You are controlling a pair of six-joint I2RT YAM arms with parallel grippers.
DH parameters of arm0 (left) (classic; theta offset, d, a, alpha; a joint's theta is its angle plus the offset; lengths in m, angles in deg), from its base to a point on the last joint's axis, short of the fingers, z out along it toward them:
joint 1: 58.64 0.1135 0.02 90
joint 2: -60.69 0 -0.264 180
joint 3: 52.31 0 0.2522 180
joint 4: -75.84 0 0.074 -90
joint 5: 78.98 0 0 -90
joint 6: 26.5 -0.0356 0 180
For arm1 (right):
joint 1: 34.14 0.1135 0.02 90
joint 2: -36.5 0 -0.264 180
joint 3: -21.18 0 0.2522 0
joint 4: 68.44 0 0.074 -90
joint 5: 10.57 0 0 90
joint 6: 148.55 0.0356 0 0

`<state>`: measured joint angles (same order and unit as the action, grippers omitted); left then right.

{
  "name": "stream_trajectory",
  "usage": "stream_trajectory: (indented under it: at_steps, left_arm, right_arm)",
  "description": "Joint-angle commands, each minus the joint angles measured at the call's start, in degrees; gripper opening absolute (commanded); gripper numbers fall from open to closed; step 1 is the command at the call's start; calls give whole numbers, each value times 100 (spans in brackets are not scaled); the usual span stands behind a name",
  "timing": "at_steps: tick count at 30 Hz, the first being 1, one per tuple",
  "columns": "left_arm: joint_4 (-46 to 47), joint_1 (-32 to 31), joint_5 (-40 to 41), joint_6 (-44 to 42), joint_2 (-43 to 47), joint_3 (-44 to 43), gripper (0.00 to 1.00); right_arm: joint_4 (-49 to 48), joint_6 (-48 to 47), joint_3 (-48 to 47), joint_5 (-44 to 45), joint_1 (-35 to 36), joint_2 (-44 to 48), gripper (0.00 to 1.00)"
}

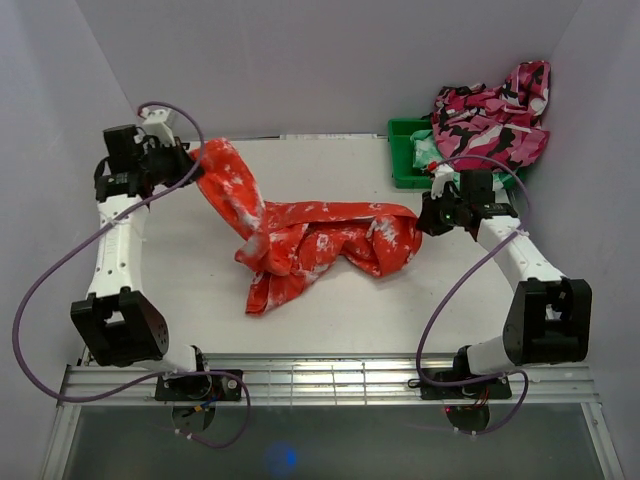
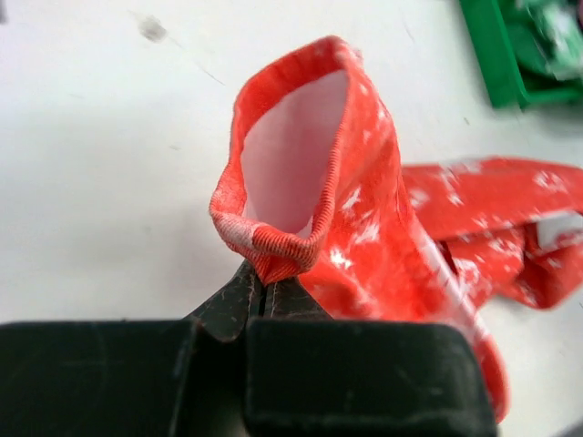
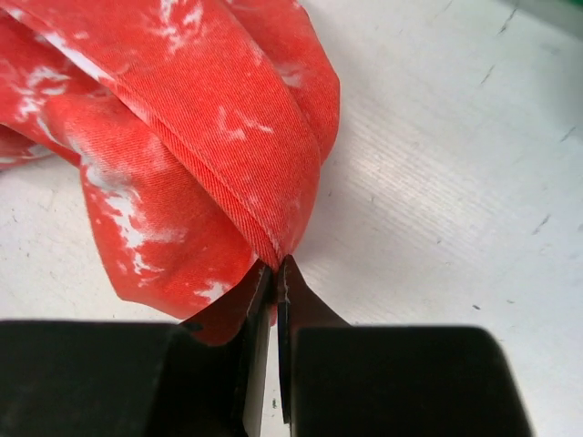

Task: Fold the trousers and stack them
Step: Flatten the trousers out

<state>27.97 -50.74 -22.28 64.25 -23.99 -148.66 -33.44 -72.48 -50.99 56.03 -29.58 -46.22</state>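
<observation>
Found the trousers (image 1: 320, 245) lying across the middle of the white surface (image 1: 330, 330), crumpled and unfolded, bunched thickest at centre. Observed 1 end drawn up off the surface toward the far-left corner and the other end trailing to the right.

Noted the left end effector (image 2: 264, 289) closed tight on a ribbed hem edge of the trousers, with nothing but cloth between the jaws. Saw the hem opening gaping above the grip, pale inner side showing.

Noted the right end effector (image 3: 276, 271) likewise pinched shut on a fold at the right end of the trousers, jaws all but touching, low over the surface.

Recorded the 2 arms spread wide, left at far-left and right at right-centre, with the cloth sagging between them.

Logged a green bin (image 1: 405, 150) at the far-right corner, apart from the trousers, holding a mint-green and white garment (image 1: 428, 152). Logged a pink, black and white camouflage garment (image 1: 495, 115) heaped over the bin's right side
</observation>
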Motion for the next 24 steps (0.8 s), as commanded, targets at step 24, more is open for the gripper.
stream_trajectory:
  at_steps: [24]
  left_arm:
    - [1415,1002,3663,-277,1122,-486,0]
  right_arm:
    - [30,-636,-3071,265,-210,1223,8]
